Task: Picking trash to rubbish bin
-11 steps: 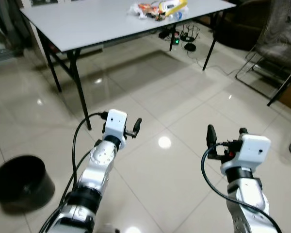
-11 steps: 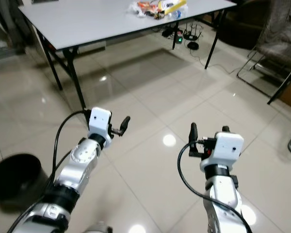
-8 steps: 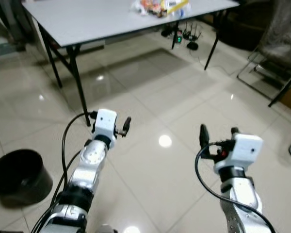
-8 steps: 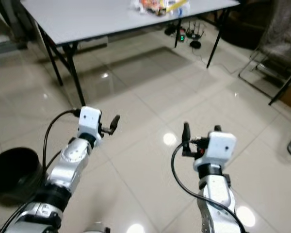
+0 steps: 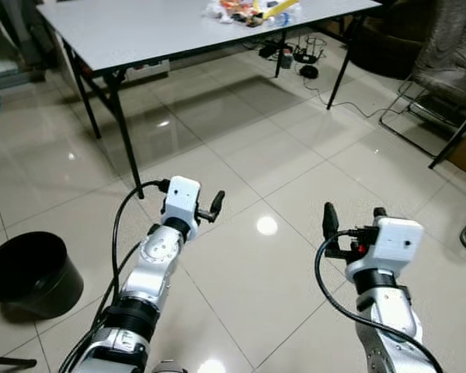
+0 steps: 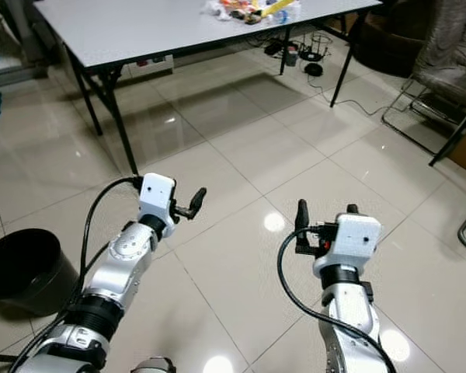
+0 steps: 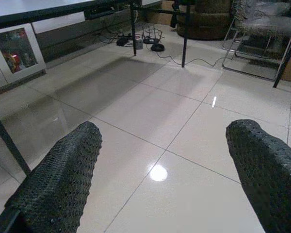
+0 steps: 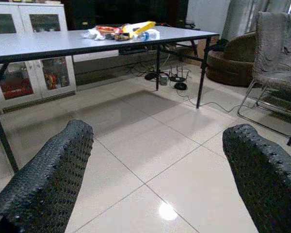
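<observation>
The trash pile lies on the counter, near its front edge; long axis not discernible. Both arms extend forward over the tiled floor, well short of the counter. Left gripper and right gripper: jaws wide open, holding nothing. The black rubbish bin stands on the floor left of the left arm.

Trash on table; bin left.

You have both silver arms raised forward at about the same height. Your left gripper has its fingers spread wide, holding nothing. Your right gripper is likewise wide apart and empty.
</observation>
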